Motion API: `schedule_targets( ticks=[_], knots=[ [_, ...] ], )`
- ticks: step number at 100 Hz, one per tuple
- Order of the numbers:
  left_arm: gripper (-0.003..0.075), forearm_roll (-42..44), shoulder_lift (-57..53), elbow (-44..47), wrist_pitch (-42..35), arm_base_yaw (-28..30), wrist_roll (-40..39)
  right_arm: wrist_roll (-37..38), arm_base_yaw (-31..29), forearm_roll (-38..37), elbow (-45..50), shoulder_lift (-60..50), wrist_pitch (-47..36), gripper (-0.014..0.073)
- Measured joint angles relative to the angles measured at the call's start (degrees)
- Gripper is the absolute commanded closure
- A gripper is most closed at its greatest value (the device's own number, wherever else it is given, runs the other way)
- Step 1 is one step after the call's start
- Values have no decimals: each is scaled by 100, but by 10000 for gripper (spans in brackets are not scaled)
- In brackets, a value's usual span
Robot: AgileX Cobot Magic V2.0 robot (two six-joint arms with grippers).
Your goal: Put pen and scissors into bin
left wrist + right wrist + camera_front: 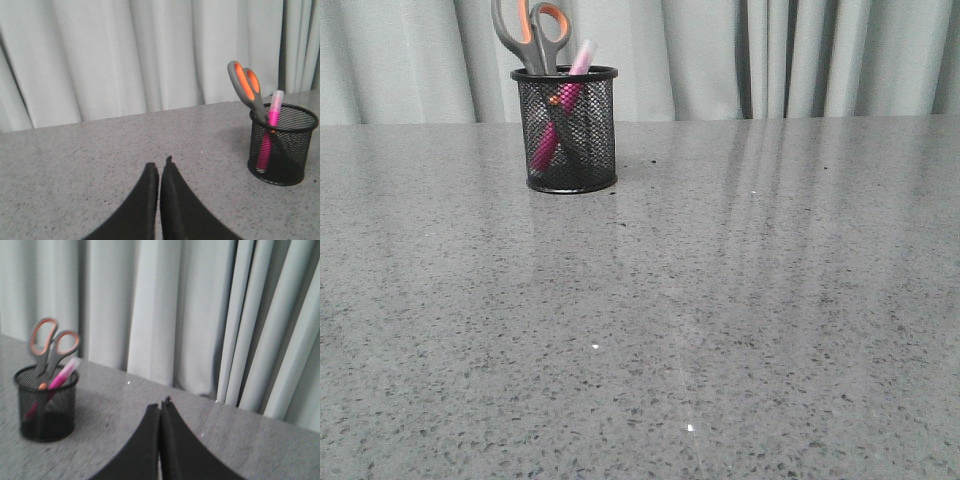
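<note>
The black wire-mesh bin stands on the grey table at the back left. The scissors stand in it, blades down, with the orange-lined loops above the rim. The pink pen leans inside it, its pale cap poking out. The bin also shows in the left wrist view and the right wrist view. My left gripper is shut and empty, well away from the bin. My right gripper is shut and empty, also apart from it. Neither gripper shows in the front view.
The grey speckled table stretches wide in front of the bin. Pale curtains hang behind the table's far edge.
</note>
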Motion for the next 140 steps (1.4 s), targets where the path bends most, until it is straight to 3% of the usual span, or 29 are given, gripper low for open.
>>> schedule_targets(
  ticks=[21, 35, 140],
  knots=[
    [739, -405, -1326, 943, -239, 0, 146, -8, -23, 583, 1669, -1204, -461, 662],
    [739, -824, -2044, 1349, -453, 0, 146, -8, -48, 1142, 2243, -1578, -697, 662],
    [739, -1221, -2272, 1423, -461, 10, 146, -8, -48, 1392, 2331, -1647, -776, 662]
  ],
)
